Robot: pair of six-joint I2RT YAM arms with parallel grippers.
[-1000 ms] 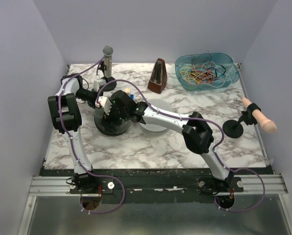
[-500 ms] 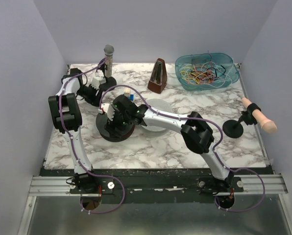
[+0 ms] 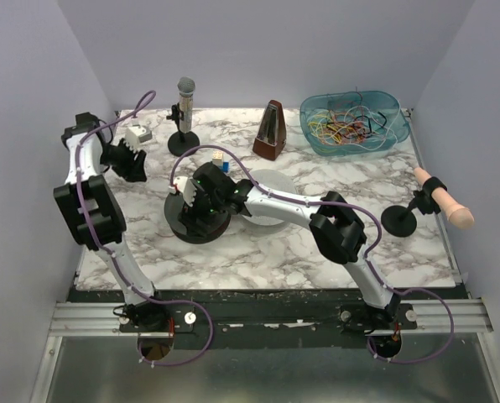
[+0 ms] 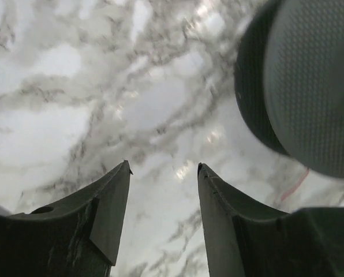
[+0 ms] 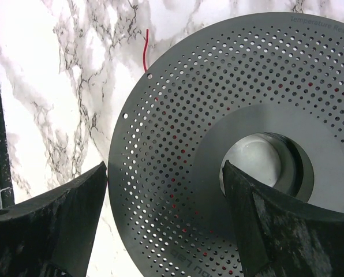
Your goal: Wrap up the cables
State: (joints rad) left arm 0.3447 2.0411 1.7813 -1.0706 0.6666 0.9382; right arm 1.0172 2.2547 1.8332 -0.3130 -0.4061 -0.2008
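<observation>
A thin red cable point(image 5: 146, 49) is seen at the upper left of the right wrist view, poking out from under the perforated black spool point(image 5: 178, 115); as it is held by neither gripper, it could slip loose. The right gripper point(image 5: 165, 170) is spread wide across the spool, from rim to hub; the left gripper point(image 4: 163, 167), parted and empty, is near the microphone point(image 3: 184, 105), which could be knocked. More cables point(image 3: 342, 130) lie tangled in the blue basket point(image 3: 304, 113), upper right

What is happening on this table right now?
The right end effector is open astride the rim of a black perforated disc, with a thin red wire poking out at its edge. The left end effector is open too, above bare marble beside the disc, holding nothing. Most cables lie tangled in the blue bin at the far right.
</observation>
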